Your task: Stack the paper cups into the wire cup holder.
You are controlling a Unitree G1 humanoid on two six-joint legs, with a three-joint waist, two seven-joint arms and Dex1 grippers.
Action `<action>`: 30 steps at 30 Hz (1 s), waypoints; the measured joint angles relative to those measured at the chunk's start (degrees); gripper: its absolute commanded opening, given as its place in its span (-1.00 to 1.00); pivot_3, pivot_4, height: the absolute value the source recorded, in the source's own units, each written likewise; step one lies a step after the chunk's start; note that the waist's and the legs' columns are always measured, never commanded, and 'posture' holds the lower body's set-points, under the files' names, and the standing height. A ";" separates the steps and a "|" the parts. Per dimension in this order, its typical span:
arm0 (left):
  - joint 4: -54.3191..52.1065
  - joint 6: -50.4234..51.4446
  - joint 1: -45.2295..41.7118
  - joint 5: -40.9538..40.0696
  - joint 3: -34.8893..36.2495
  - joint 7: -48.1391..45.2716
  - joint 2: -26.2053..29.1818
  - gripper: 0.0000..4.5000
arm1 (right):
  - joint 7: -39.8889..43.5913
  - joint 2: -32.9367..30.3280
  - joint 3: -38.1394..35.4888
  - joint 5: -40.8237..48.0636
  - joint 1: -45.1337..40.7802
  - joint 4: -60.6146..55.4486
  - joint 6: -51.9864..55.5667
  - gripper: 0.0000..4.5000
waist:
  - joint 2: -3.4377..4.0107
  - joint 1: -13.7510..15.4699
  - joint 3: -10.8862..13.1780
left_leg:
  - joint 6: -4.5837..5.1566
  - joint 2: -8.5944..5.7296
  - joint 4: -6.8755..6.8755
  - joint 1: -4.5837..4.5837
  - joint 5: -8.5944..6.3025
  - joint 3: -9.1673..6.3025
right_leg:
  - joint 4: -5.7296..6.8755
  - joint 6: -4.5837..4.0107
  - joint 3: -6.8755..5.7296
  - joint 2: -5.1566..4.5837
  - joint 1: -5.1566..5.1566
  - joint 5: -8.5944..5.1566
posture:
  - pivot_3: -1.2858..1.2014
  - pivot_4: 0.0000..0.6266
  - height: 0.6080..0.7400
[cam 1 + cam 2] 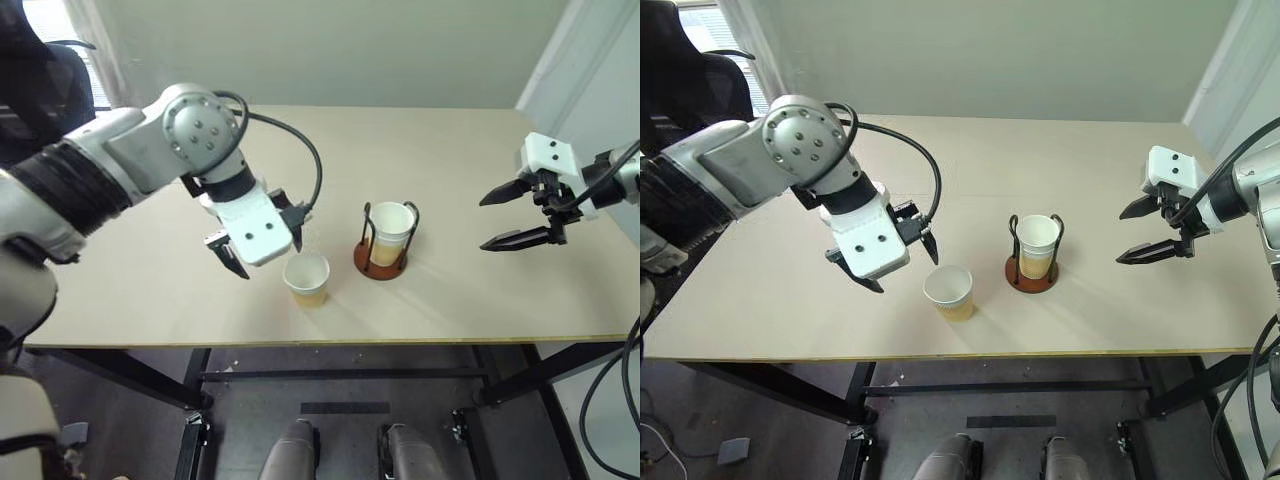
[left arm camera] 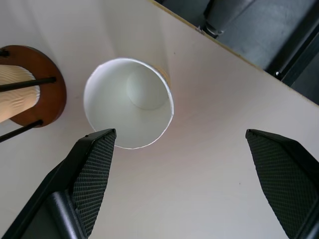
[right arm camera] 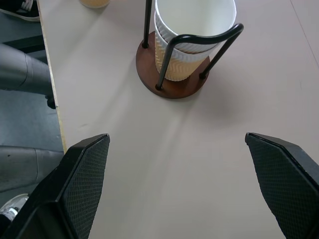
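Bright even daylight, soft shadows, sharp focus throughout.

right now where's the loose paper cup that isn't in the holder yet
In the left eye view the loose paper cup stands upright near the table's front edge, just left of the wire cup holder and under the open left hand.

My left gripper covers the table beneath it. In my left wrist view, the wire cup holder runs off the picture's edge, its stacked cups half shown. Two cups sit nested there. My right wrist view clips the loose cup at the edge.
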 measured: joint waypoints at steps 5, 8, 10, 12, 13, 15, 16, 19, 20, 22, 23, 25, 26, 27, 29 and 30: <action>0.46 -1.49 1.92 2.42 1.29 0.00 -0.78 0.98 | 0.00 0.00 0.13 0.01 -0.10 0.15 0.22 0.98 | 0.00 -0.13 0.00 | -0.05 0.00 -0.34 0.07 0.02 0.00 | -0.06 -0.14 0.00 -0.01 -0.04 -0.09 | 0.03 -0.52 1.00; -0.02 -1.74 3.05 3.50 2.25 0.00 -0.84 0.98 | 0.00 0.10 0.14 0.00 -0.35 0.20 0.22 0.98 | 0.00 -0.11 0.00 | -0.08 0.00 -0.56 0.12 0.04 -0.01 | -0.08 -0.21 -0.04 -0.02 -0.06 -0.16 | 0.03 -0.52 1.00; -0.67 -2.00 3.72 3.95 2.76 0.00 -0.84 0.98 | 0.00 0.22 0.14 -0.01 -0.45 0.20 0.24 0.98 | 0.00 -0.10 0.00 | -0.11 0.03 -0.61 0.11 0.03 -0.03 | -0.08 -0.24 -0.05 -0.03 -0.10 -0.18 | 0.03 -0.52 1.00; -1.90 -2.04 5.15 4.83 3.54 0.00 -0.64 0.98 | 0.00 0.31 0.14 -0.03 -0.45 0.21 0.30 0.98 | 0.00 -0.11 0.00 | -0.13 0.03 -0.65 0.13 0.00 -0.02 | -0.07 -0.26 -0.06 -0.03 -0.10 -0.20 | 0.03 -0.52 1.00; -2.69 -2.03 6.18 5.10 3.58 0.00 -0.57 0.98 | 0.00 0.31 0.14 -0.03 -0.45 0.21 0.35 0.98 | 0.00 -0.11 0.00 | -0.15 0.03 -0.66 0.14 -0.01 -0.03 | -0.07 -0.26 -0.08 -0.02 -0.10 -0.20 | 0.03 -0.52 1.00; -3.54 -2.03 7.30 5.57 3.61 0.00 -0.56 0.98 | 0.00 0.32 0.14 -0.04 -0.45 0.20 0.43 0.98 | 0.00 -0.09 0.00 | -0.15 0.03 -0.65 0.13 -0.01 -0.03 | -0.07 -0.27 -0.08 -0.02 -0.10 -0.21 | 0.03 -0.52 1.00; -3.66 -2.03 7.47 5.74 3.64 0.00 -0.55 0.98 | 0.00 0.33 0.14 -0.04 -0.45 0.20 0.44 0.98 | 0.00 -0.08 0.00 | -0.15 0.03 -0.65 0.13 -0.01 -0.04 | -0.07 -0.27 -0.08 -0.03 -0.10 -0.21 | 0.03 -0.52 1.00; -5.18 -2.43 9.28 7.16 4.89 0.00 -0.20 0.98 | 0.00 0.38 0.14 -0.04 -0.45 0.19 0.48 0.98 | 0.00 -0.09 0.00 | -0.15 0.03 -0.64 0.13 -0.01 -0.04 | -0.07 -0.27 -0.07 -0.03 -0.10 -0.21 | 0.03 -0.52 1.00; -5.37 -2.81 9.81 7.78 5.10 0.00 -0.25 0.98 | 0.00 0.39 0.14 -0.04 -0.45 0.19 0.48 0.98 | 0.00 -0.08 0.00 | -0.15 0.03 -0.64 0.14 0.00 -0.04 | -0.06 -0.27 -0.07 -0.03 -0.10 -0.21 | 0.03 -0.52 1.00; -4.93 -3.91 11.29 9.91 6.71 0.00 -1.18 0.98 | 0.00 0.40 0.13 -0.05 -0.44 0.20 0.48 0.98 | 0.00 -0.05 0.00 | -0.16 0.03 -0.63 0.15 0.00 -0.05 | -0.04 -0.27 -0.07 -0.03 -0.09 -0.21 | 0.03 -0.52 1.00; -4.65 -4.36 11.64 10.50 7.20 0.00 -1.66 0.98 | 0.00 0.41 0.13 -0.04 -0.44 0.16 0.47 0.98 | 0.00 -0.05 0.00 | -0.16 0.03 -0.62 0.15 0.01 -0.05 | -0.03 -0.28 -0.07 -0.03 -0.09 -0.21 | 0.03 -0.52 1.00; -3.57 -5.43 12.25 12.52 8.56 0.00 -2.96 0.98 | 0.00 0.42 0.13 -0.05 -0.44 0.15 0.48 0.98 | 0.00 -0.05 0.00 | -0.16 0.02 -0.61 0.15 0.01 -0.04 | -0.04 -0.28 -0.06 -0.03 -0.09 -0.20 | 0.03 -0.52 1.00; -2.77 -6.26 12.58 13.69 9.62 0.00 -3.70 0.98 | 0.00 0.42 0.13 -0.05 -0.44 0.15 0.48 0.98 | 0.00 -0.07 0.00 | -0.16 0.02 -0.61 0.16 0.01 -0.04 | -0.03 -0.28 -0.06 -0.03 -0.09 -0.20 | 0.03 -0.52 1.00; -2.06 -7.02 12.75 14.74 10.43 0.00 -4.23 0.98 | 0.00 0.45 0.13 -0.06 -0.44 0.15 0.48 0.98 | 0.00 -0.08 0.00 | -0.16 0.02 -0.62 0.16 0.01 -0.04 | -0.04 -0.28 -0.05 -0.03 -0.09 -0.20 | 0.03 -0.52 1.00; 0.00 -8.77 13.34 16.91 12.22 0.00 -5.73 0.98 | 0.00 0.50 0.13 -0.08 -0.44 0.16 0.47 0.98 | 0.00 -0.08 0.00 | -0.16 0.03 -0.64 0.17 0.01 -0.04 | -0.04 -0.28 -0.06 -0.03 -0.09 -0.21 | 0.03 -0.52 1.00; 1.54 -9.85 13.84 18.30 13.31 0.00 -6.89 0.91 | 0.00 0.52 0.13 -0.10 -0.44 0.15 0.48 0.98 | 0.00 -0.06 0.00 | -0.15 0.03 -0.65 0.18 0.01 -0.04 | -0.04 -0.28 -0.06 -0.03 -0.09 -0.21 | 0.03 -0.52 1.00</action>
